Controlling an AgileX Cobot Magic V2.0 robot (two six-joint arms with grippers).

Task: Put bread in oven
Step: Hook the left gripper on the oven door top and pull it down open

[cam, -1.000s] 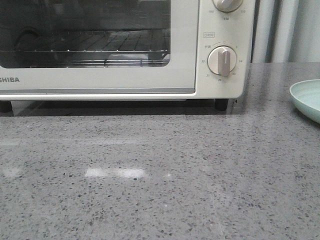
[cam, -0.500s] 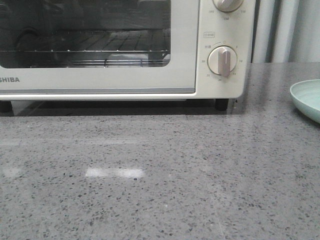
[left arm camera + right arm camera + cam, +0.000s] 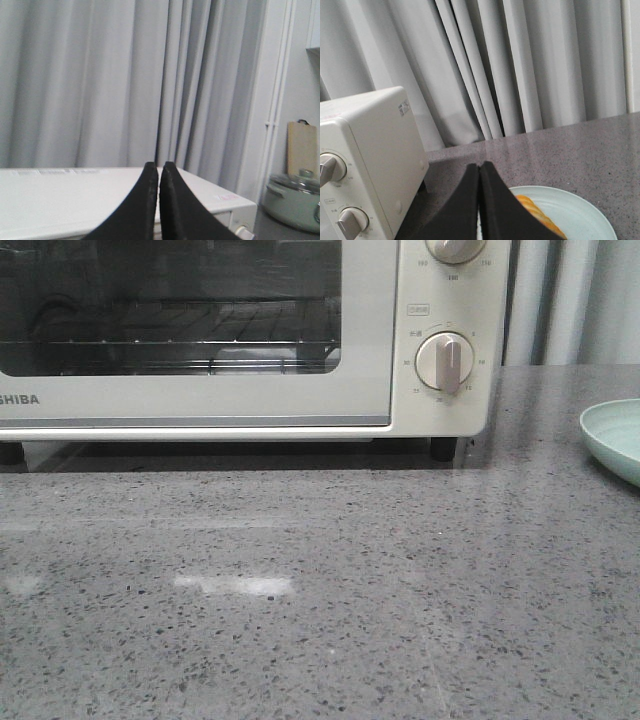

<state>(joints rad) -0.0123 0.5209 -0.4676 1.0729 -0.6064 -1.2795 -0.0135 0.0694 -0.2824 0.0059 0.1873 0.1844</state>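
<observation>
With the oven (image 3: 250, 340) door shut and both claws, left claw (image 3: 159, 172) and right claw (image 3: 479, 172), closed empty, the bread (image 3: 537, 212) on the plate (image 3: 590, 210) would likely bump glass if carried over first.

Speckled grey stone bench (image 3: 320, 590) filling the lower frame of the front view. Pale green plate (image 3: 612, 438) cut off at the right edge. Grey pleated curtain (image 3: 100, 85) across the background. Pale green lidded pot (image 3: 292, 200) at lower right, wooden cutting board (image 3: 301, 147) upright behind it.
</observation>
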